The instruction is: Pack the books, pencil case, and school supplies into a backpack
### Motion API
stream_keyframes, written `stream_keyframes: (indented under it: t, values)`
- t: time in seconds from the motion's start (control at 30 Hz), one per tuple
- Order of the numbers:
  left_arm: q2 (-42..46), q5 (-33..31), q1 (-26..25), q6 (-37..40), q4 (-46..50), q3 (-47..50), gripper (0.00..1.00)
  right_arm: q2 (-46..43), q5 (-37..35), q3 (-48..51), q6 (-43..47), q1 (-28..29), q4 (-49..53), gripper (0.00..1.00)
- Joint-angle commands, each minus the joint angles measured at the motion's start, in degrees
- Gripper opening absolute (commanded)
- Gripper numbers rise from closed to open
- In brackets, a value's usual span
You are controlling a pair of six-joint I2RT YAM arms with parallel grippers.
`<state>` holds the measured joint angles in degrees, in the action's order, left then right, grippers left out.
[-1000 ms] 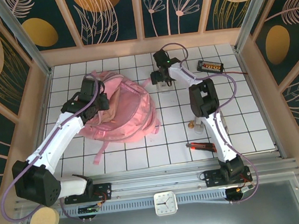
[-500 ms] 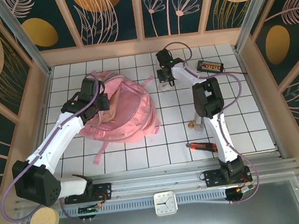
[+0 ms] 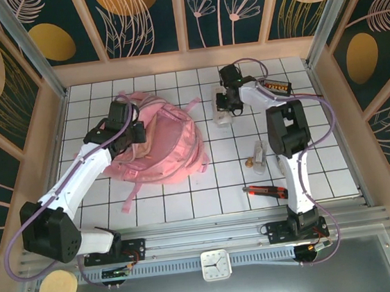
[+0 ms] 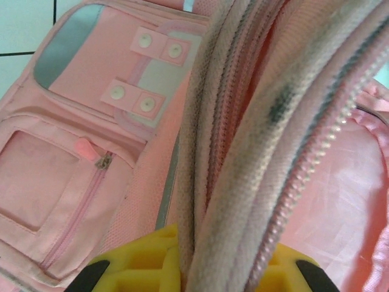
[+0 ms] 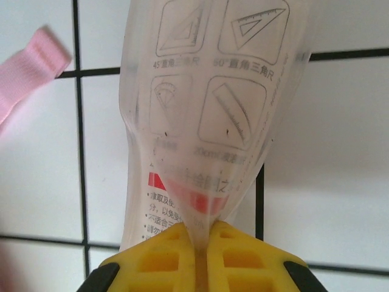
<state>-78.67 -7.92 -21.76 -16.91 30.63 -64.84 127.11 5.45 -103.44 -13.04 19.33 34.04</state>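
right gripper [image 5: 198, 252] pinches just the thin edge of the floppy ruler-set packet [image 5: 206, 103], so it may slip; left gripper [image 4: 203, 267] clamps the zipper rim [image 4: 267, 140] of the backpack [image 4: 91, 152], which could pull free.

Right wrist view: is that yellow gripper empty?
No, the right gripper is shut on a translucent plastic packet printed with ruler and set-square drawings, pinching its near end.

I see both arms built alike, the left arm [image 3: 79, 175] and the right arm [image 3: 293, 177] each with white shells on the long links and black housings at joints and base. A purple-grey cable [image 3: 7, 260] runs along each. On the wrist feeds, the fingers [image 4: 137, 264] are bright yellow plastic, moulded with square recesses, with black corners behind them.
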Motion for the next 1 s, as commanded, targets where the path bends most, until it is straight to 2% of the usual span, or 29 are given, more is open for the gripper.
stream_keyframes:
  t: [0.0, 0.17, 0.3, 0.5, 0.63, 0.77, 0.87, 0.97]
  values:
    - [-1.88, 1.42, 0.75, -2.03, -3.5, -1.33, 0.0, -8.06, 7.97, 0.77, -1.98, 0.0, 1.28, 0.0]
    - [-2.74, 3.84, 0.75, -4.17, -6.71, -1.69, 0.0, -14.91, 16.41, 1.05, -4.01, 0.7, 7.51, 0.0]
    - [-1.79, 4.86, 0.75, -6.39, -9.64, -1.6, 0.0, -18.54, 21.1, 2.25, -5.69, 5.21, 12.57, 0.0]
    - [-1.23, 8.59, -0.01, -7.07, -11.11, -2.07, 0.0, -16.52, 29.52, 1.98, -10.16, 14.15, 11.71, 0.0]
    - [-0.58, 8.62, -1.07, -7.96, -11.36, -2.14, 0.0, -12.8, 32.73, 1.55, -12.93, 17.26, 9.31, 0.0]
    - [1.03, 8.56, -1.73, -9.46, -12.24, -2.13, 0.0, -9.46, 33.73, 1.66, -15.47, 18.32, 6.55, 0.0]
    - [1.24, 7.92, -2.91, -9.03, -10.89, -3.1, 0.0, -5.77, 32.67, -1.6, -16.7, 18.45, 8.3, 0.0]
    - [1.67, 8.63, -3.79, -9.29, -10.83, -2.8, 0.0, -4.9, 28.48, -2.28, -20.01, 18.79, 4.02, 0.0]
